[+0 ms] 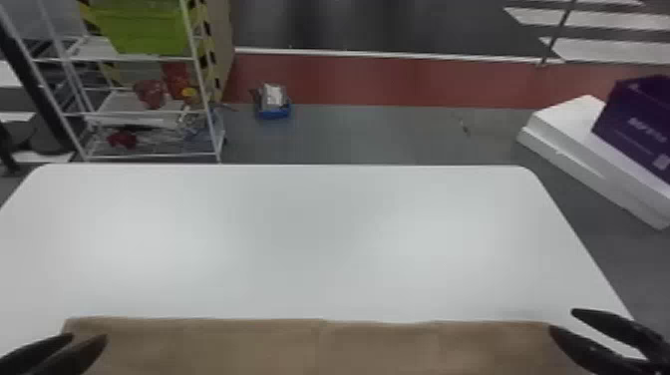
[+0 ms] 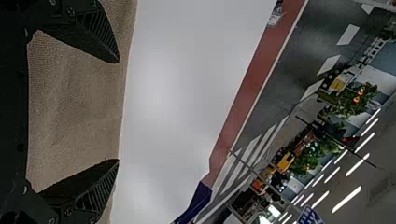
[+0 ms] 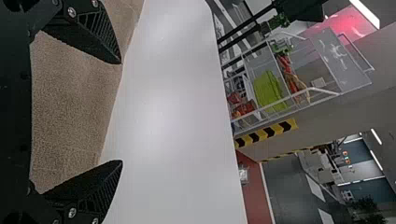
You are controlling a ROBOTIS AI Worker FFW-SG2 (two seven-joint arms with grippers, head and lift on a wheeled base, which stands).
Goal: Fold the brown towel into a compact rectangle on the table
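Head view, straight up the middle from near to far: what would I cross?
Brown towel → white table → grey floor → red strip → white line → dark floor.

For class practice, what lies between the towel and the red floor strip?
Beyond the towel, the head view shows white table, then grey floor and a blue item at the red strip.
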